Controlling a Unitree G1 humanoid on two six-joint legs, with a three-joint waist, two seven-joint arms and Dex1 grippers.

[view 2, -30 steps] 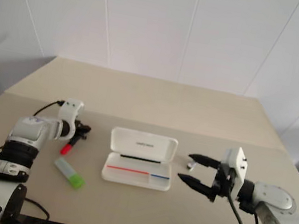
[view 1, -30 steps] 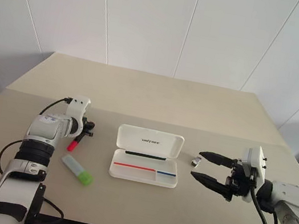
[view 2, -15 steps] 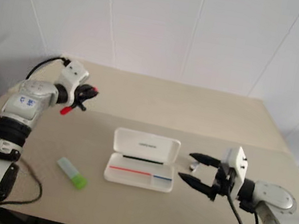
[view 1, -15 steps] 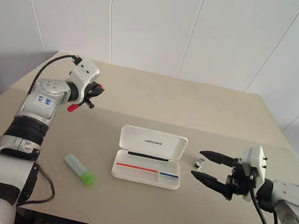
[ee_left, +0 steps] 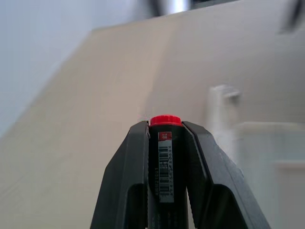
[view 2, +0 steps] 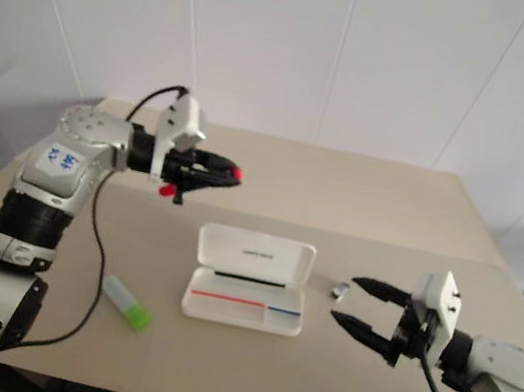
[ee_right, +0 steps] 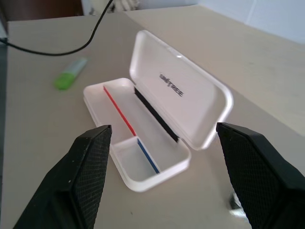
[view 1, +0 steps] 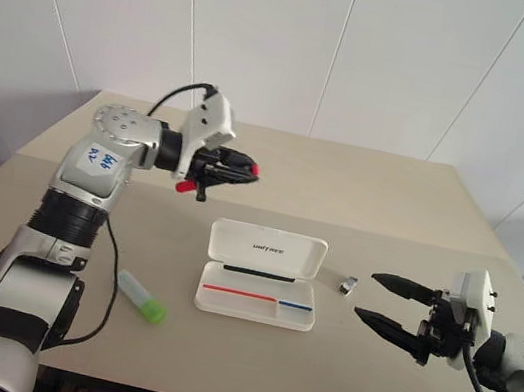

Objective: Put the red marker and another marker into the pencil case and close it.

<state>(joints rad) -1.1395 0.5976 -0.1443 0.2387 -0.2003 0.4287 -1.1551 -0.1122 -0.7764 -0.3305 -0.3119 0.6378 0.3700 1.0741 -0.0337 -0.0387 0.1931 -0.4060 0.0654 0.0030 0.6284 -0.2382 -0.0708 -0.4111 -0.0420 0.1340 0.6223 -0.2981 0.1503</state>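
I am a robot standing at a beige table (view 1: 278, 163) with a white panelled wall behind it. My left claw (view 1: 236, 168) is raised above the table, back and to the left of the pencil case, pointing roughly level toward my right. Its two black fingers (ee_left: 128, 167) are pinched tight on the red marker (ee_left: 164, 162), which lies along them with its black barrel clamped between them and its red end (view 1: 256, 169) poking out past the fingertips. In the left wrist view a small barcode label shows on the barrel.

The pencil case (view 1: 260, 274) lies open near the middle of the table, a flat white box with rounded corners. Its lid is tipped back away from me, with small dark lettering on the inside face. The shallow tray holds a thin red and blue stripe.

The other marker, a stubby green highlighter (view 1: 142, 297), lies flat on the table to the left of the case and a little nearer to me, its lime cap pointing toward my edge of the table. It touches nothing else.

A small grey metal piece (view 1: 349, 286) sits on the table just to the right of the case.

My right claw (view 1: 395, 304) hovers low to the right of the case, pointing toward it, fingers spread wide and holding nothing
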